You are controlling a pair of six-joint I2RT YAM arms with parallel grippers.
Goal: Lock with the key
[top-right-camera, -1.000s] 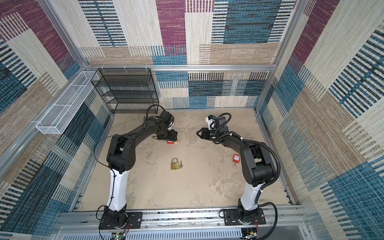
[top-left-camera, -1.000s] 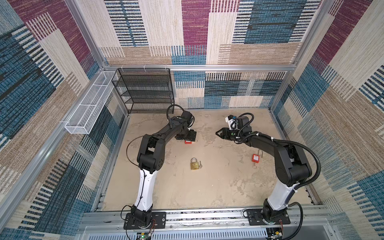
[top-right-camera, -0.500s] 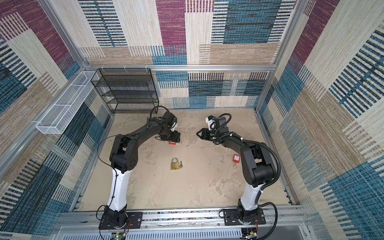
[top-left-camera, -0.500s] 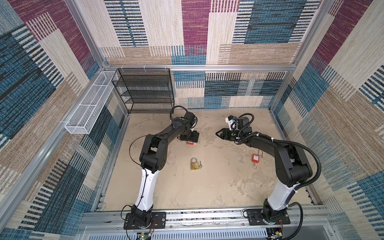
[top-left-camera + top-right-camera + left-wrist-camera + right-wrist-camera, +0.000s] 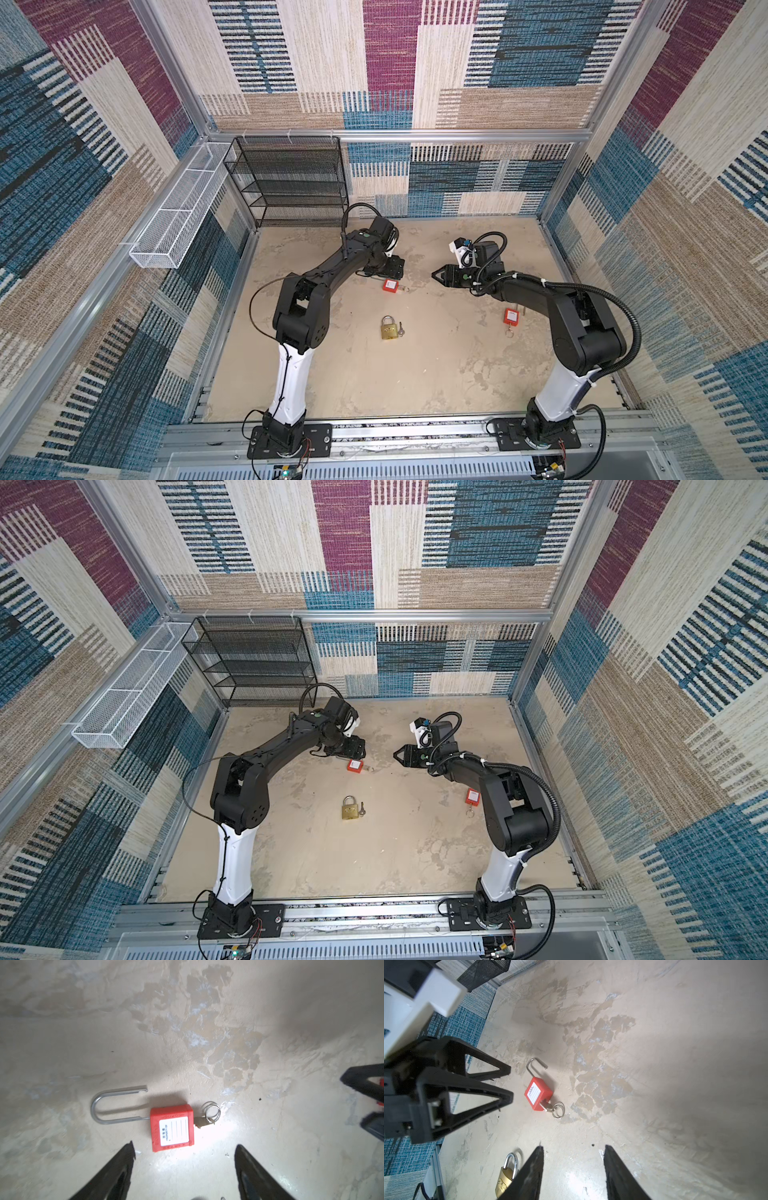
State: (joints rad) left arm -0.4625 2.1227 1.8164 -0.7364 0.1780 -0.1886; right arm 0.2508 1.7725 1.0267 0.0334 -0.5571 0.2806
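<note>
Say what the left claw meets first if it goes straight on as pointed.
Most likely the open red padlock, lying just ahead of the open left claw; depth is unclear, so perhaps the table first.

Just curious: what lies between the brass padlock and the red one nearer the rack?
Only bare floor, as both top views show, between red padlock and brass padlock.

Patchwork carpet walls, mottled beige floor, black mesh shelf, white wire basket

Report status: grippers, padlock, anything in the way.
Left gripper open, empty, just short of red plastic padlock. Right gripper open, empty, standing off. Steel shackle open, metal key in body. Nothing blocking.
</note>
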